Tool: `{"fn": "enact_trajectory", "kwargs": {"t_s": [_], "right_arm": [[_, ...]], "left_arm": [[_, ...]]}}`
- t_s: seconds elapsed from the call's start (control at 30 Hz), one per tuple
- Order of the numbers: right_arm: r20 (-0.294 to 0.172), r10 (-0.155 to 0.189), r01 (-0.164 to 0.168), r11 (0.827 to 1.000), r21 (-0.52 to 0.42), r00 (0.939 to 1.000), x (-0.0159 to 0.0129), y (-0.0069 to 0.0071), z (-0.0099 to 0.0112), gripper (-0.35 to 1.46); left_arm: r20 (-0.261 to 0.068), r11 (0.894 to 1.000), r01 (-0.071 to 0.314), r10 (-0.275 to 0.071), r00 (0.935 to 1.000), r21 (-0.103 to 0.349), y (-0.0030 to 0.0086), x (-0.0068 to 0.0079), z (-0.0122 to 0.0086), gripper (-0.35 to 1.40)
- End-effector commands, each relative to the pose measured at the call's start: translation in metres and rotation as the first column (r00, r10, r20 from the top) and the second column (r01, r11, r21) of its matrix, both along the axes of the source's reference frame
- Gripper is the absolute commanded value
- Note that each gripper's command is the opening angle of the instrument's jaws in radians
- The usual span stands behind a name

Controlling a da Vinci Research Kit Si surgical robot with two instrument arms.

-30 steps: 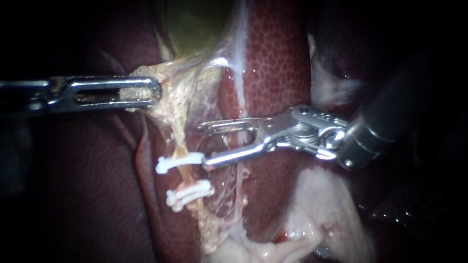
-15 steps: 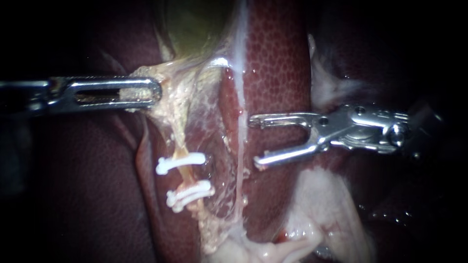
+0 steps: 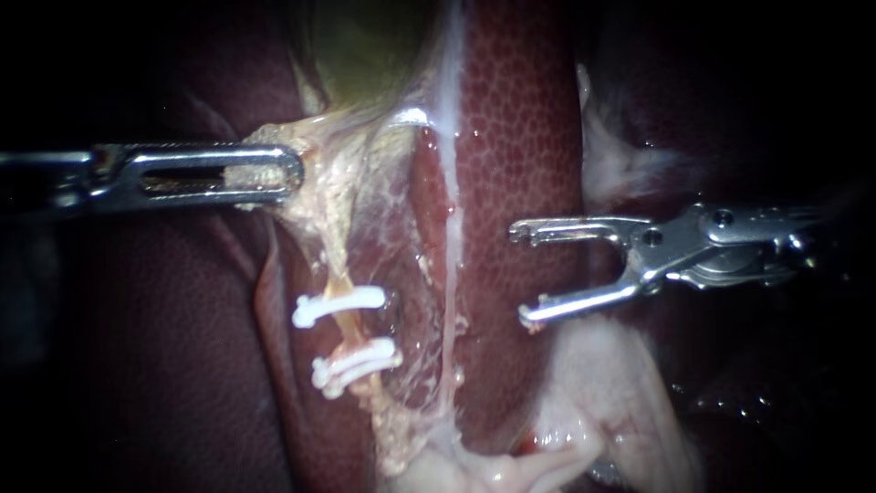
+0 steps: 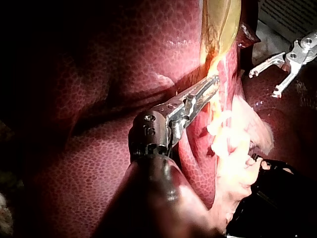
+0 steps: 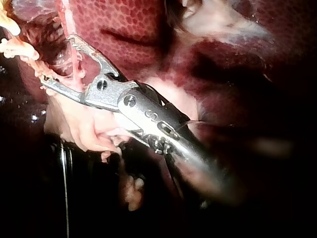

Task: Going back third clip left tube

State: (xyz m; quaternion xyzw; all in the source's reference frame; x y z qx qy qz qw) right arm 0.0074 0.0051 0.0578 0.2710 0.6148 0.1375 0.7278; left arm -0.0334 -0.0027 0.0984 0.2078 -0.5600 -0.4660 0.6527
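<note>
Three white clips, an upper one (image 3: 338,306) and two lower ones (image 3: 354,363), sit across the thin yellowish left tube (image 3: 343,278). To its right runs a pale thread-like right tube (image 3: 447,301). My left instrument (image 3: 294,173) comes in flat from the left, its slotted jaws shut on pale tissue (image 3: 315,178) below the greenish gallbladder (image 3: 365,46). The left wrist view shows the same hold by my left instrument (image 4: 212,83). My right instrument (image 3: 520,274) hovers over the liver (image 3: 520,119), well right of both tubes, jaws open and empty. It appears in both wrist views (image 5: 57,58) (image 4: 263,84).
Dark liver (image 3: 164,347) lies left of the tubes. Pale fatty tissue (image 3: 602,393) bulges below my right instrument and more (image 3: 620,160) shows above it. Frayed yellowish tissue (image 3: 401,429) hangs below the clips.
My right instrument has drawn back to the right, from beside the upper clip to over the liver, jaws still open and empty. My left instrument and all three clips have not moved.
</note>
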Motion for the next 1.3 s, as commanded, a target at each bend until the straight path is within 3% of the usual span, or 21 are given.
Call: {"fn": "enact_trajectory", "kwargs": {"t_s": [0.03,0.33,0.67,1.07,1.3], "right_arm": [[0.0,-0.001,0.001,1.0,-0.004,1.0,-0.0001,0.0,-0.0002,0.6],[0.0,-0.001,0.001,1.0,-0.005,1.0,-0.0003,-0.0003,-0.0011,0.6],[-0.001,0.0,0.0,1.0,-0.006,1.0,-0.0002,-0.0004,-0.0013,0.6],[-0.002,0.0,0.0,1.0,-0.006,1.0,-0.0002,-0.0006,-0.0018,0.6],[-0.002,0.0,0.0,1.0,-0.007,1.0,-0.0002,-0.0007,-0.0019,0.6]], "left_arm": [[-0.001,1.0,0.001,-0.001,1.0,0.0,0.0,-0.0001,0.0001,-0.35],[-0.003,1.0,0.003,-0.003,1.0,-0.002,0.0,-0.0005,0.0005,-0.35],[0.003,1.0,-0.002,0.003,1.0,-0.011,-0.0005,-0.0018,0.0024,-0.35],[-0.01,1.0,-0.03,0.03,0.9995,0.008,-0.0011,-0.0049,0.006,-0.35],[-0.013,0.999,-0.034,0.034,0.9993,0.017,-0.0012,-0.0056,0.0072,-0.35]]}}
